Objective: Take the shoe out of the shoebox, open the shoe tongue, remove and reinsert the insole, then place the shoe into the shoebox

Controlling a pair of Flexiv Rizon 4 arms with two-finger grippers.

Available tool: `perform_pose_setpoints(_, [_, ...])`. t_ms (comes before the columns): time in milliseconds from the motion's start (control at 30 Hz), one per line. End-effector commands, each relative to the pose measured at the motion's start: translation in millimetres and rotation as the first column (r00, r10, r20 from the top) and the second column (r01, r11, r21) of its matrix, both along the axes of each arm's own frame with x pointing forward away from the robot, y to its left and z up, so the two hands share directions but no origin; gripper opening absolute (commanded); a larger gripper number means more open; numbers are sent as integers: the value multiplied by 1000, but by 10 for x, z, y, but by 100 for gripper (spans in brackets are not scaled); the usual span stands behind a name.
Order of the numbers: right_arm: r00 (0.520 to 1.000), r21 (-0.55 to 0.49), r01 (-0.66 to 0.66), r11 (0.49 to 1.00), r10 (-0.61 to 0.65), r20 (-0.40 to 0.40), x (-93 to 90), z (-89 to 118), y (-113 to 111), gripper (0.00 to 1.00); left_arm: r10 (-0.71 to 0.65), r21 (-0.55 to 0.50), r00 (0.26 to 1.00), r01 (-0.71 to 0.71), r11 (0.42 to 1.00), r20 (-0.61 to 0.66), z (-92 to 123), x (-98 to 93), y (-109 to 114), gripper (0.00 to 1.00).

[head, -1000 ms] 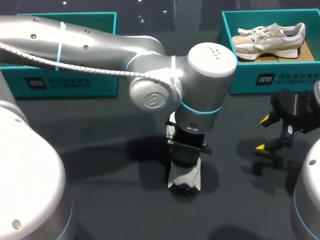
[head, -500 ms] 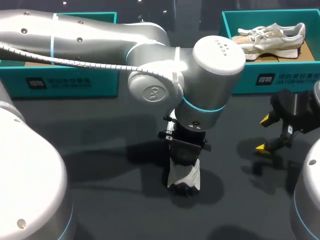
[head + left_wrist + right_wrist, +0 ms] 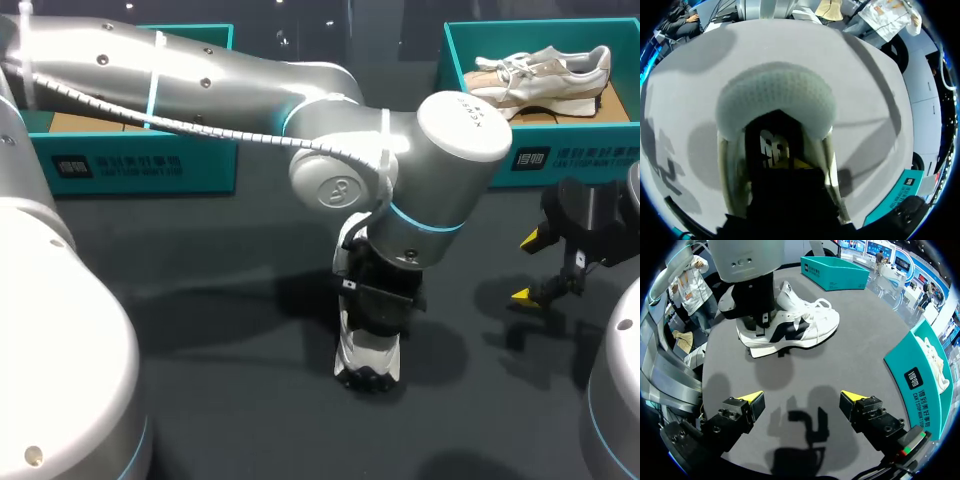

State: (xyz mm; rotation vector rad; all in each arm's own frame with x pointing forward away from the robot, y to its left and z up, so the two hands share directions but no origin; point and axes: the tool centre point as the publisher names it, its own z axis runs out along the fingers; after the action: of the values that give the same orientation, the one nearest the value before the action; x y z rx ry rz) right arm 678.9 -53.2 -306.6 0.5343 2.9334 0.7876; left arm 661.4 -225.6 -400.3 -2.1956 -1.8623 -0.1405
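1. Broadly, the dark table (image 3: 200, 300) fills the head view and carries everything else.
2. My left arm (image 3: 250, 90) comes in from 10 o'clock, stretches across past the middle, then bends at the wrist to point straight down.
3. My right arm (image 3: 620, 400) enters at 4 o'clock and is bent back, so its wrist sits low over the table.
4. Two teal shoeboxes stand at the far edge: the left shoebox (image 3: 140, 165) at 10 o'clock and the right shoebox (image 3: 560, 155) at 2 o'clock.
5. A beige shoe (image 3: 540, 75) lies inside the right shoebox.
6. The white-and-black shoe (image 3: 368, 355) rests on its sole on the table, just toward 6 o'clock from the middle and outside both boxes.
7. My left gripper (image 3: 787, 165) reaches down into that shoe's opening, toe ahead of it; it is closed.
8. My right gripper (image 3: 801, 397) hangs at 3 o'clock of the shoe, well apart from it, with its jaws spread wide and nothing between them.
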Motion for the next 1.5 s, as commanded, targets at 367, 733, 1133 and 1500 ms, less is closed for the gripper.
perform_pose_setpoints(367, [1000,-3,2,1000,-2,2,-23,9,1,100,46,-197,999,-46,979,-6,-80,12,2,0])
perform_pose_setpoints(733, [1000,-3,2,1000,-2,2,-23,9,1,100,25,-287,999,-37,957,-46,344,-9,-69,0])
perform_pose_setpoints(1133, [1000,-3,2,1000,-2,2,-23,9,1,100,31,-238,992,-60,969,-123,-10,-189,-224,0])
perform_pose_setpoints(1500, [1000,-3,2,1000,-2,2,-23,9,1,100,77,-244,996,-83,966,-34,44,-16,-109,0])
